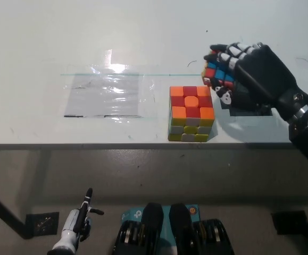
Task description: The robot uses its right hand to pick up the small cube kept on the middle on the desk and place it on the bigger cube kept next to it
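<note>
Desk: a wide white desk top [47, 37] fills the upper part of the head view, its front edge running across the middle.
Plastic sheet: a clear, glossy rectangular film [108, 95] lies flat on the desk, left of the cubes, catching a bright glare.
Right hand: the black right hand [247, 77] comes in from the right on its black arm, fingers wrapped around the small cube, held above the desk just beyond and right of the bigger cube.
Bigger cube: a large puzzle cube with an orange and red top and yellow and white front [191, 113] sits on the desk near the front edge, apart from the hand.
Small cube: a small multicoloured puzzle cube with blue, red and white tiles [216, 74] is clamped in the right hand, just beside the bigger cube's far right corner, not resting on it.
Left hand: the white left hand [75, 226] hangs low at the lower left, below the desk; whether its fingers are apart I cannot tell.
</note>
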